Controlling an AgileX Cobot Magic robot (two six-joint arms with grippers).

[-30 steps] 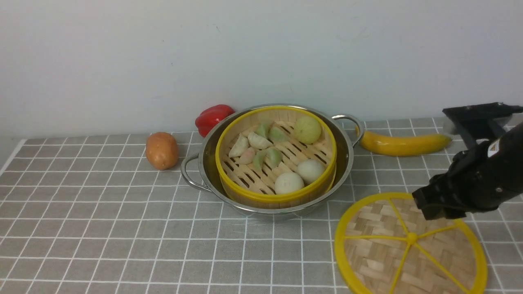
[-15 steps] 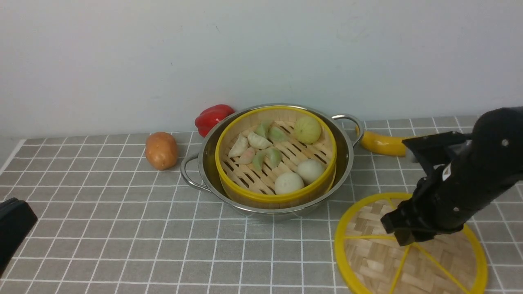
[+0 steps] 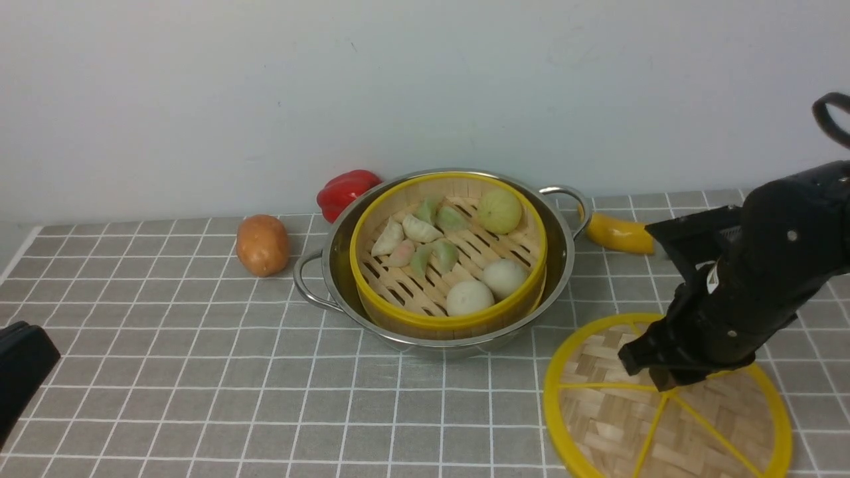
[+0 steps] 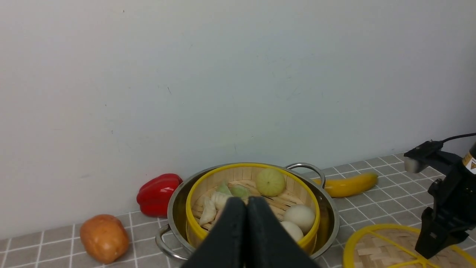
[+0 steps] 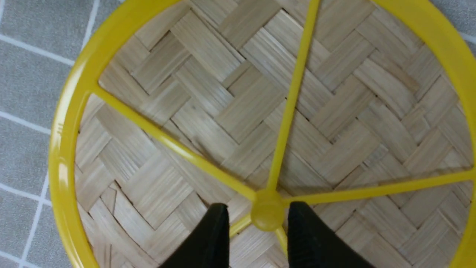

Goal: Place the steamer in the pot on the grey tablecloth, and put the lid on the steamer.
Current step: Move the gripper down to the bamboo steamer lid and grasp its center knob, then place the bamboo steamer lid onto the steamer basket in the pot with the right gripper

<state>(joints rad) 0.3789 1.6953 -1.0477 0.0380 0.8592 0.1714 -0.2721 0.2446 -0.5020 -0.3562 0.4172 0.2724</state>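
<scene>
Front and left-wrist views share the pot; right-wrist looks down.

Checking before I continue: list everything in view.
pot: one, steel, centre of tablecloth
steamer: one, bamboo with yellow rim, in the pot
dumplings: several, pale, in the steamer
buns: three, two white, one greenish, in the steamer
lid: one, woven bamboo, yellow rim, flat right of pot
pepper: one, red, behind pot
potato: one, brown, left of pot
banana: one, yellow, right of pot
tablecloth: one, grey checked, under everything
left fingers: black, shut, holding nothing
right fingers: black, open, straddling the lid's hub
</scene>
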